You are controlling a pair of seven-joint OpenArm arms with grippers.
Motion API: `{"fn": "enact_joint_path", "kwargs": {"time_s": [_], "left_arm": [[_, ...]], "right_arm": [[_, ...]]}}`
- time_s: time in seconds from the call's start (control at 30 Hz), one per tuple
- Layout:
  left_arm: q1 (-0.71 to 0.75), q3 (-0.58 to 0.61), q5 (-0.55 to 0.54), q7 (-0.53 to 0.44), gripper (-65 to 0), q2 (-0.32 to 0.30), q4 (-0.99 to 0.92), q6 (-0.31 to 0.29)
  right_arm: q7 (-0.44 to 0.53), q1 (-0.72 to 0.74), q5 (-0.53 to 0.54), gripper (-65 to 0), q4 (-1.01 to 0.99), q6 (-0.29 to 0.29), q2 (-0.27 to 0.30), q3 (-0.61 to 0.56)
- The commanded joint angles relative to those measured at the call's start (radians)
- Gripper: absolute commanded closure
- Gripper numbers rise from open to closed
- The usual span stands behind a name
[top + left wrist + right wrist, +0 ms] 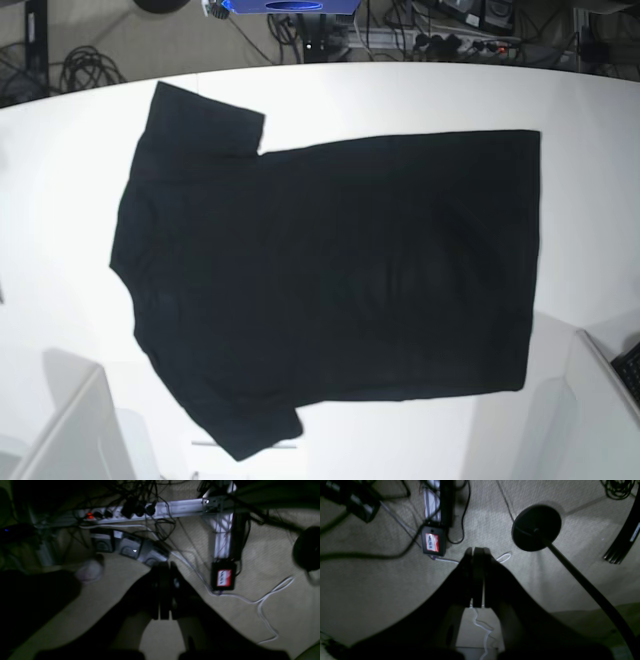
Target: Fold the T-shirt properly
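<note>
- Worktop (60, 180): white surface filling the base view, its far edge curved; bare strips run along the far edge, the left edge and the right edge. Neither wrist view shows it.
- T-shirt (330, 280): black, plain side up, spread flat across the middle of the worktop. The neck end points to the left edge and the straight hem lies near the right edge. One sleeve reaches toward the far-left corner; the other comes close to the near edge. Seen in the base view only.
- Carpet (370, 592): beige floor covering, shown in both wrist views, which look down past the worktop.
- Lamp-type stand (536, 527): round black base with a slanted pole, on the carpet; right wrist view.
- Aluminium frame rail (180, 506): carries a power strip (105, 513) with plugs and tangled cables; left wrist view and base view.
- Black box with red-and-white label (223, 576): on the carpet beside the frame post; it appears in both wrist views.
- Left gripper (163, 567): jaws pressed together, holding nothing, above the carpet.
- Right gripper (476, 551): jaws likewise pressed together and empty, above the carpet.
- Neither gripper appears in the base view.
</note>
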Motion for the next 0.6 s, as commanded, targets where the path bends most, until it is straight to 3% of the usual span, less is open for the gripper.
{"fn": "enact_joint_path", "kwargs": {"time_s": [0.0, 0.1, 0.37, 0.57], "left_arm": [[0.042, -0.013, -0.002, -0.025, 0.0, -0.019, 0.067, 0.002], [0.149, -0.014, -0.028, -0.025, 0.0, -0.058, 0.236, 0.002], [0.424, -0.016, -0.368, -0.060, 0.0, -0.200, 0.609, 0.002], [0.587, -0.030, -0.406, -0.114, 0.0, -0.282, 0.891, 0.004]], "right_arm": [[0.013, -0.039, 0.002, 0.0, 0.061, -0.004, 0.017, 0.005], [-0.043, -0.156, 0.027, 0.0, 0.254, -0.004, 0.018, 0.079], [-0.240, -0.394, 0.174, 0.0, 0.782, -0.004, 0.020, 0.234], [-0.439, -0.454, 0.284, 0.0, 1.081, -0.004, 0.017, 0.352]]}}
